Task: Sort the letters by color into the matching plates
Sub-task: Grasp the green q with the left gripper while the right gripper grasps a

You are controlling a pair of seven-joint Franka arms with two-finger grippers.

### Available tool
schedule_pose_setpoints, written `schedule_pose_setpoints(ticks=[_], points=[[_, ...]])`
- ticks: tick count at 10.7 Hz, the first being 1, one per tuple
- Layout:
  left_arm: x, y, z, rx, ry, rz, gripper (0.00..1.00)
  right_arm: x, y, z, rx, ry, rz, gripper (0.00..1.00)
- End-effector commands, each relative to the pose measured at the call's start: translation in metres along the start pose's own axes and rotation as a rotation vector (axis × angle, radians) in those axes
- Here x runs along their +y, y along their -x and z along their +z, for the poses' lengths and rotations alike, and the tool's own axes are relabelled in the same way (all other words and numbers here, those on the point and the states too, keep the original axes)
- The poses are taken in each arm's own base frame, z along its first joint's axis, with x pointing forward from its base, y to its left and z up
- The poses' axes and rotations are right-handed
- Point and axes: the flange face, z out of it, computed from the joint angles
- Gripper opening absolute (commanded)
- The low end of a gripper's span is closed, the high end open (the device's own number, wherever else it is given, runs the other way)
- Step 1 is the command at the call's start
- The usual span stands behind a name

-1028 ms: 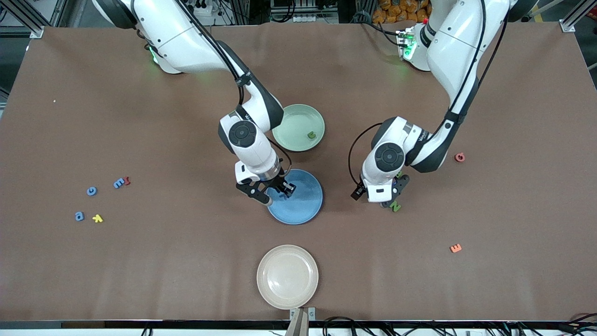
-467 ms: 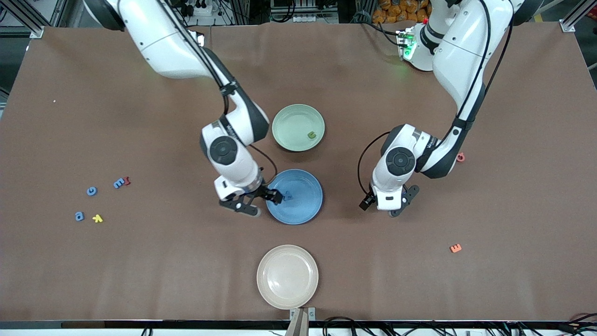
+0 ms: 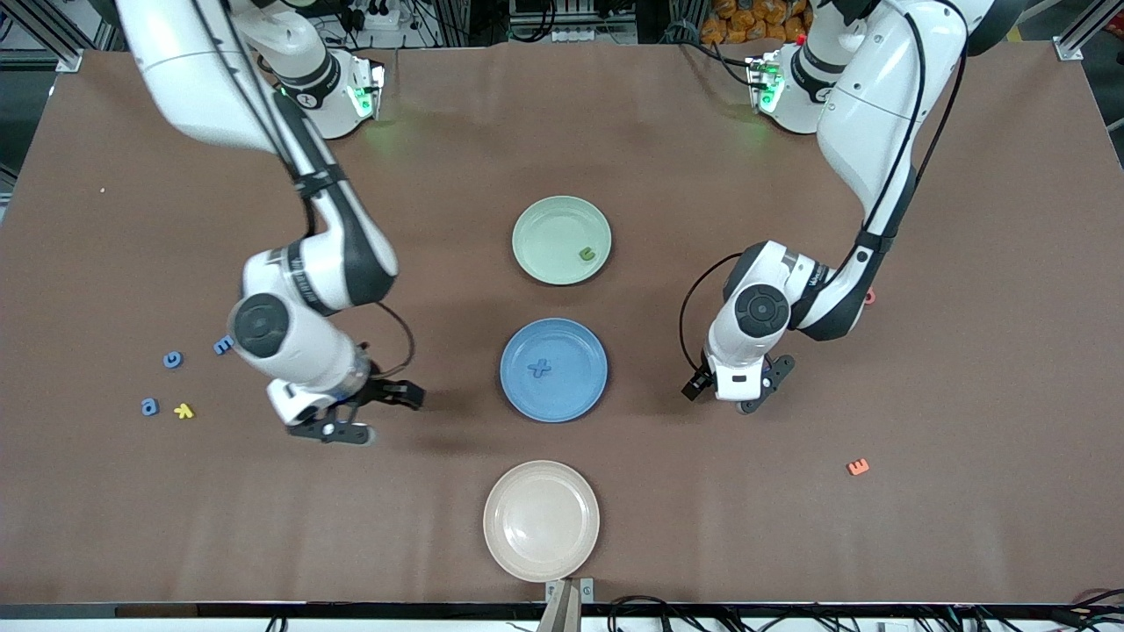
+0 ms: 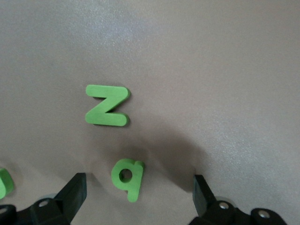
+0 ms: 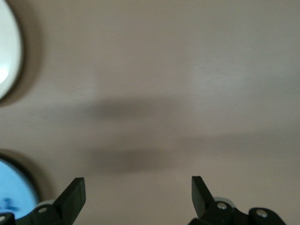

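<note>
Showing in front view: blue plate (image 3: 553,369) mid-counter with blue letter (image 3: 539,369) in it; green plate (image 3: 562,240) farther from camera, green letter (image 3: 587,254) inside. Right claw (image 3: 369,412) over bare counter (image 3: 562,132), fingers apart, empty. Left claw (image 3: 746,395) low, toward left arm's end.

Left wrist view: fingers (image 4: 70,197) apart; green q (image 4: 127,178) between them, green Z (image 4: 107,105) just beside.

Right wrist view: fingers (image 5: 72,197) apart, nothing between.

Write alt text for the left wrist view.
Two green foam letters lie on the brown table under the open left gripper: a Z and a q-shaped letter between its fingertips. Part of a third green letter shows at the frame's edge.
</note>
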Motion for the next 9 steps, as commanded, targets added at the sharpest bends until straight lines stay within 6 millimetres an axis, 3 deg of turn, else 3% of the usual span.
schedule_pose_setpoints(ticks=[1,2,3,6,9], points=[[0.003,-0.002,-0.002,0.017,0.008,0.025,0.96,0.088,-0.012,-0.019,-0.051,0.015,-0.108,1.0],[0.003,-0.002,-0.002,0.014,0.01,0.008,0.44,0.12,-0.016,-0.023,-0.056,0.017,-0.132,1.0],[0.003,-0.002,-0.002,0.01,0.011,0.0,0.0,0.155,-0.018,-0.028,-0.057,0.018,-0.153,1.0],[0.003,-0.001,-0.001,0.01,0.01,0.0,0.0,0.261,-0.009,-0.039,-0.071,0.012,-0.243,1.0],[0.003,-0.002,-0.003,0.012,0.01,0.001,0.0,0.35,0.012,-0.028,-0.107,0.006,-0.308,1.0]])
